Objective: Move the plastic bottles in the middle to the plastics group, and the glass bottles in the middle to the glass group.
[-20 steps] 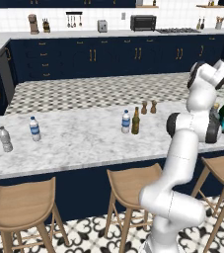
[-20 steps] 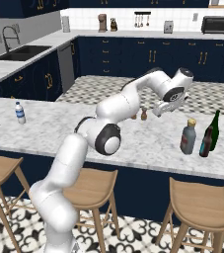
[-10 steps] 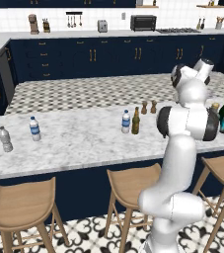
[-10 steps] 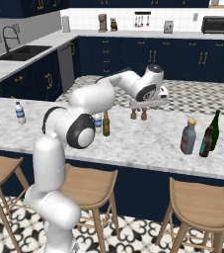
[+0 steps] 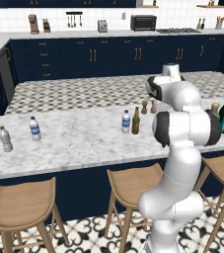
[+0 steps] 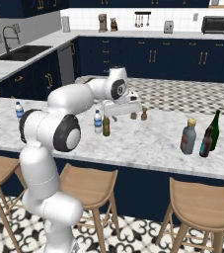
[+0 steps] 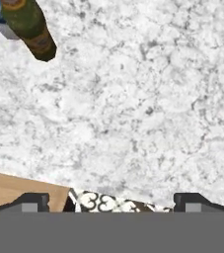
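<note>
Marble worktop (image 6: 148,143) is spreading beneath my claw (image 7: 111,201), hanging released and empty; the olive-brown bottle (image 7: 30,29) is standing just beyond it, so I'm judging I'm lining up a grasp.

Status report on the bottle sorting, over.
Gripper open, empty, above the marble counter. Blue-label plastic bottle and olive-brown bottle stand mid-counter, unmoved; squat grey-blue bottle beside the glass group. Nothing blocking.
</note>
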Robot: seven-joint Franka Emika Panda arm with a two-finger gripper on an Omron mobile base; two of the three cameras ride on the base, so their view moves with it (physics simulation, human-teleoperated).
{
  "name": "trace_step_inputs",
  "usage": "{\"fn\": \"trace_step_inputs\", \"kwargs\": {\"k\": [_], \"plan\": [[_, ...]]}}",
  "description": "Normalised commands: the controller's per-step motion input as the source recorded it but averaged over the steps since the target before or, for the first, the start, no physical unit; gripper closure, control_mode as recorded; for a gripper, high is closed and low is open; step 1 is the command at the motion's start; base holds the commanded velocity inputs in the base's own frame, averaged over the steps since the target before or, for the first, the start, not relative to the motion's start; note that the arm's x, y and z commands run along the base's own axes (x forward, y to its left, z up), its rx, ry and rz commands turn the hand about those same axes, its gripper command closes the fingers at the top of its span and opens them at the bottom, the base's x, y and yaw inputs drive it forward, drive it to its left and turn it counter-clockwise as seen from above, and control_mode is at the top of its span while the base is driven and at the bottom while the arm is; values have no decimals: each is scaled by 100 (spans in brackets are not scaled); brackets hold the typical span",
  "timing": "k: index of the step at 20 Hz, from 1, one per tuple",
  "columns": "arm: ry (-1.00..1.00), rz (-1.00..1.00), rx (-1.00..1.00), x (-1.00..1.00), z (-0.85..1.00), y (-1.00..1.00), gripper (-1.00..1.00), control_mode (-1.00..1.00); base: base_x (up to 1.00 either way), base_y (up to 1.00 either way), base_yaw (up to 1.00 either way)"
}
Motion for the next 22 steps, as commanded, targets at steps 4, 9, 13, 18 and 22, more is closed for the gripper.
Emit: {"fn": "trace_step_inputs", "kwargs": {"k": [4,9,13,18,22], "plan": [[-1,27,27,10,-30,1,-100,-100,0,0,0],[-8,33,33,28,-14,0,-100,-100,0,0,0],[-23,32,38,31,-12,2,-100,-100,0,0,0],[-44,32,34,-11,-22,12,-100,-100,0,0,0],[-51,19,27,-12,-46,0,-100,-100,0,0,0]]}}
